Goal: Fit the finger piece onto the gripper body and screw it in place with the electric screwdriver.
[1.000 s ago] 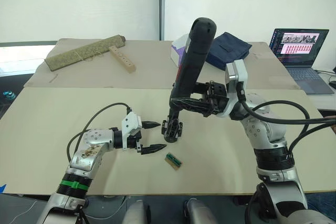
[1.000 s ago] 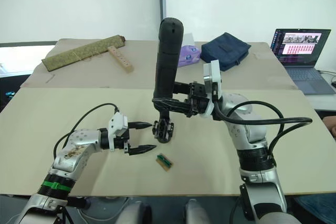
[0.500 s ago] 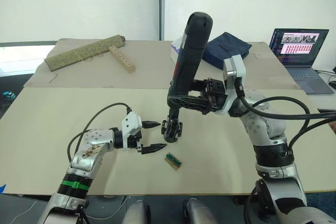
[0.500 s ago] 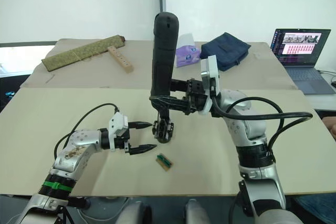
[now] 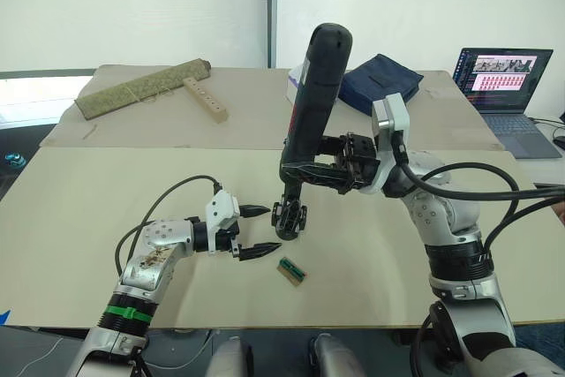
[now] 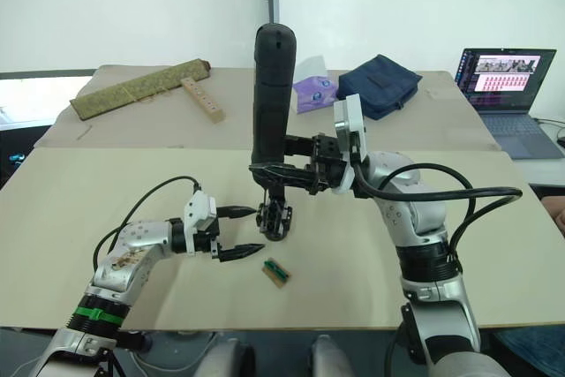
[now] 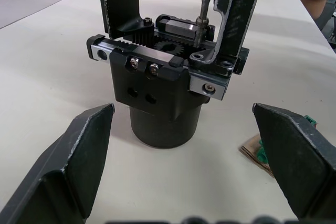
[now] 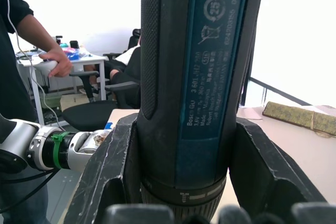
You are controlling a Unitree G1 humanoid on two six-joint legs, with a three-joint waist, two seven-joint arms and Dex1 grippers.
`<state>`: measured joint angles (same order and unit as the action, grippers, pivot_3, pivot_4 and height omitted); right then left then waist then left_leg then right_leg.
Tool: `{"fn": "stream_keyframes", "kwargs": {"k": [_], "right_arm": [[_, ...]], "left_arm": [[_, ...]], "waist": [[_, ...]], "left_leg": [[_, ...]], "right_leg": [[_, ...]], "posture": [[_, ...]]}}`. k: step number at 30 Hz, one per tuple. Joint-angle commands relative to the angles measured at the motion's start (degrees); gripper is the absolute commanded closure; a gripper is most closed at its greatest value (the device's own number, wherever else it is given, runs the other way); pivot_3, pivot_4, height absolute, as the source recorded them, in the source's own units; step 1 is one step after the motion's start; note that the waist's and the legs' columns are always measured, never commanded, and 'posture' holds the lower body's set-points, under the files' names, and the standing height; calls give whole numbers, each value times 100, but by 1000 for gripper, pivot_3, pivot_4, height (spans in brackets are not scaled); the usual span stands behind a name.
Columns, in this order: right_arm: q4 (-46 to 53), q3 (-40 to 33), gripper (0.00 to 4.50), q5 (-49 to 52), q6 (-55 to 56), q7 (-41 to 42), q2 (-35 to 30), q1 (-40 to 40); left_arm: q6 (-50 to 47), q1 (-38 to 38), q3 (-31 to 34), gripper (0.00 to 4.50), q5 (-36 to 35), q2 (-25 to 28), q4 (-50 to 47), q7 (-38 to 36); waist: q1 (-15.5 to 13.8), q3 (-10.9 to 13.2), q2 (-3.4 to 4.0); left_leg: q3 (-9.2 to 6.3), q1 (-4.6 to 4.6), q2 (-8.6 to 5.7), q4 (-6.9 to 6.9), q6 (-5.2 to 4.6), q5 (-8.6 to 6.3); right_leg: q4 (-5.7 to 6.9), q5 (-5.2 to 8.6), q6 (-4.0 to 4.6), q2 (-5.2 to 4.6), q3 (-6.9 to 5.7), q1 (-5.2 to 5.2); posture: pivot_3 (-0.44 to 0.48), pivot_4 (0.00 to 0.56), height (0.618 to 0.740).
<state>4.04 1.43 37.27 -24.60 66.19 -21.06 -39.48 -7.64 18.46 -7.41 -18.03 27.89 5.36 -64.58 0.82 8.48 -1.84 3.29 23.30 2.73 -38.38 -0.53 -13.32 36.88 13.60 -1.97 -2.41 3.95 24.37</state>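
Screwdriver (image 5: 313, 94) upright | right fingers (image 5: 311, 169) clamp it | left fingers (image 5: 257, 211) apart

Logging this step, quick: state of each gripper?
Left gripper: open, empty.
Right gripper: shut on the electric screwdriver.

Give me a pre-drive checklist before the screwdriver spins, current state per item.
1. Right end effector clamped on the thick black cylindrical electric screwdriver: ok.
2. Thin metal bit down on the chunky black mechanical gripper body: ok; seated in the screw head: cannot tell.
3. Left end effector bracing the body: not ok, open, its fingers apart from the body.
4. Body upright on the beige table: ok.
5. Small green rectangular block away from the body: ok.
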Motion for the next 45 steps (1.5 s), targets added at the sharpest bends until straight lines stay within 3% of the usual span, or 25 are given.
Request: {"fn": "stream_keyframes", "kwargs": {"k": [1,45], "right_arm": [[153,-106,2572,157,30,22,-4,-172],[-35,-26,2572,48,-20,108,-144,-203]], "left_arm": [[143,8,28,0,0,-6,-92,-5],[81,-43,5,0,-8,-13,-172,40]], "waist": [[0,0,0],[1,0,0]], "left_leg": [[0,0,0,0,0,0],[0,0,0,0,0,0]], "right_leg": [[0,0,0,0,0,0],[0,0,0,0,0,0]], "posture": [[0,150,740],[0,150,740]]}}
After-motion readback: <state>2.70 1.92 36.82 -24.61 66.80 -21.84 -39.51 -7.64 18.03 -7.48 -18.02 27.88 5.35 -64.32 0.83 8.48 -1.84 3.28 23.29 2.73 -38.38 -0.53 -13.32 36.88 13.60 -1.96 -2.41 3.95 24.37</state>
